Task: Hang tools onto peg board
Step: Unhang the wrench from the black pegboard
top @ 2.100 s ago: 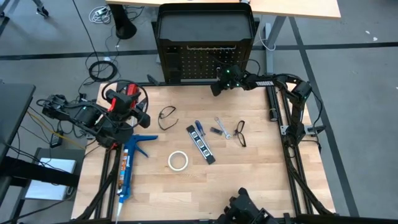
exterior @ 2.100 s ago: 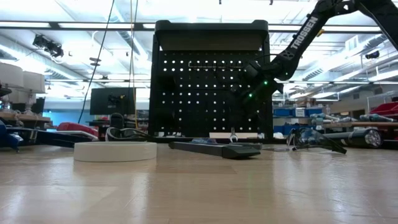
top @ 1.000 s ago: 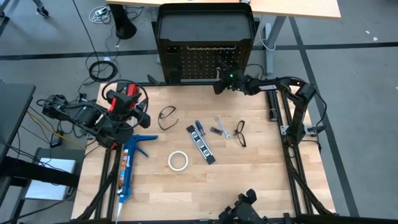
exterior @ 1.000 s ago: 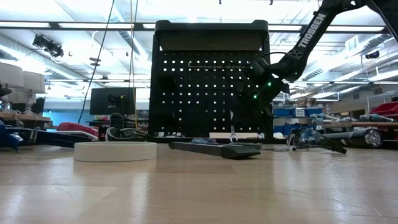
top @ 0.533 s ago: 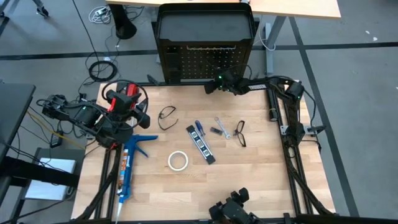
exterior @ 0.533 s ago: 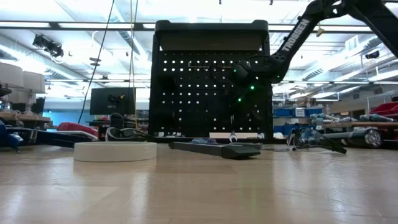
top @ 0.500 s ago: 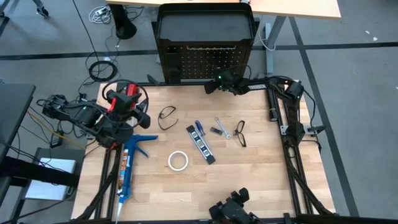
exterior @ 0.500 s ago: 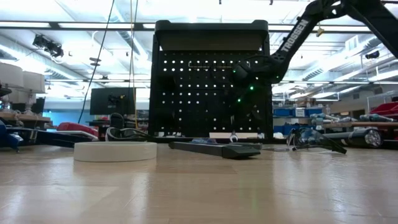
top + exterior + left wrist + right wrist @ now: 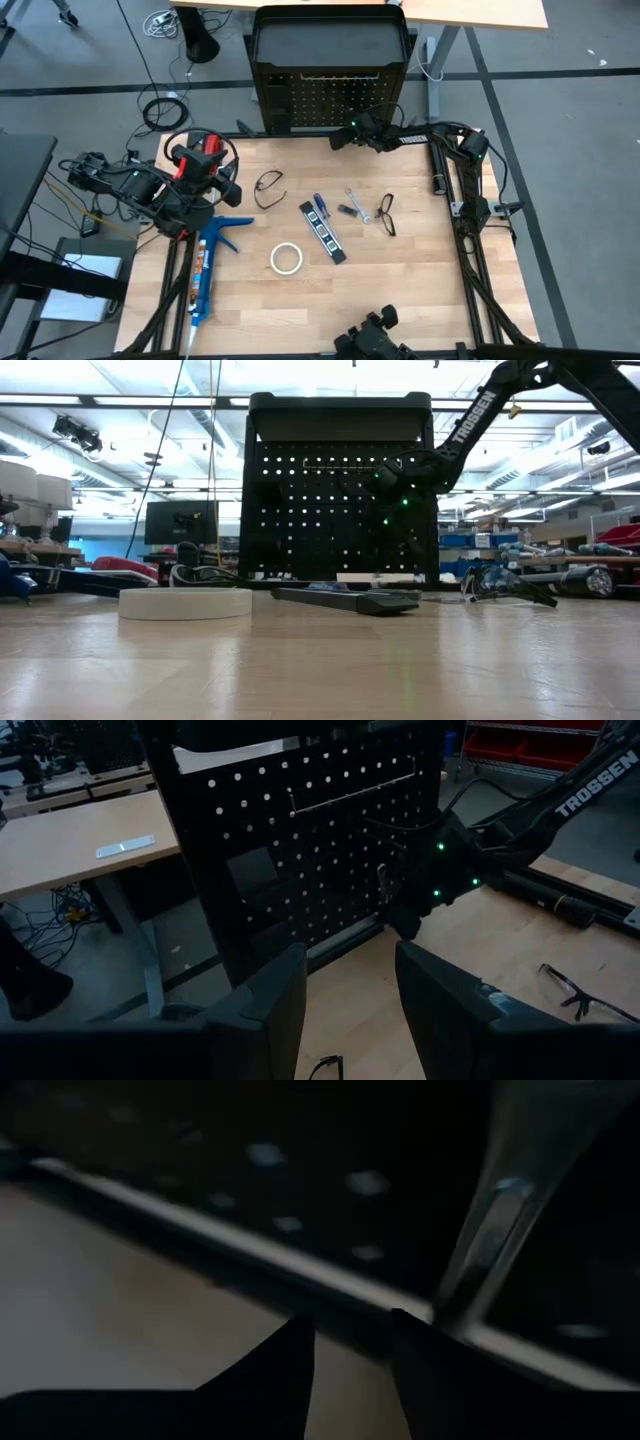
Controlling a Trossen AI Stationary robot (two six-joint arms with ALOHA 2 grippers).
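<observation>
We see the right gripper point(image 9: 338, 140) close against the peg board point(image 9: 330, 95), its fingers slightly parted and gripping nothing, with a silver wrench point(image 9: 383, 883) hanging on the board just beside them.

Black peg board point(image 9: 330, 100), pale holes

Right gripper point(image 9: 338, 141) crowds the peg board point(image 9: 330, 100) (table centre cluttered).
</observation>
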